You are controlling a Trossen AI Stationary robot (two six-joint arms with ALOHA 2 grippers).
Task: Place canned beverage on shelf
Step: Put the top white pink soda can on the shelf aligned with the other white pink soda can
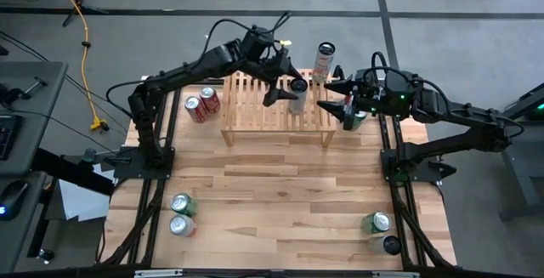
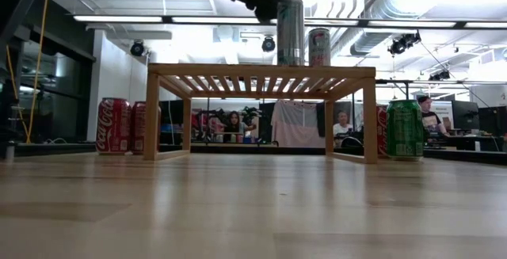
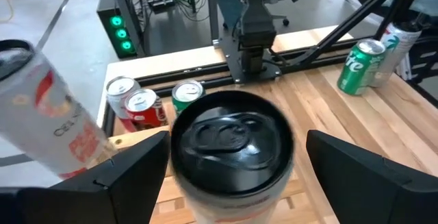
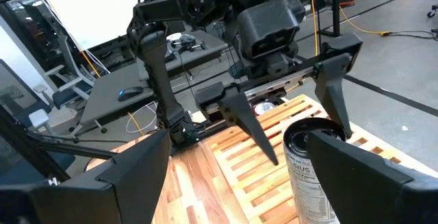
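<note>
I see the light-wood bench (image 1: 280,193) mostly bare through its middle, cans only near its edges and corners, with people at desks in the room beyond. The shelf (image 1: 255,108) stands at the far edge, carrying an upright silver can (image 1: 297,93) toward its right end. My left gripper (image 1: 284,81) hangs over that can, fingers apart; my right gripper (image 1: 337,95) waits off the shelf's right end, fingers apart.

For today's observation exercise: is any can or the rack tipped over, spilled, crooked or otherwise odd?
Nothing stands out. Both cans on the shelf, the silver can and the white-and-red can, stand upright. The red cans and the green can on the table are upright too. No spill shows.
</note>
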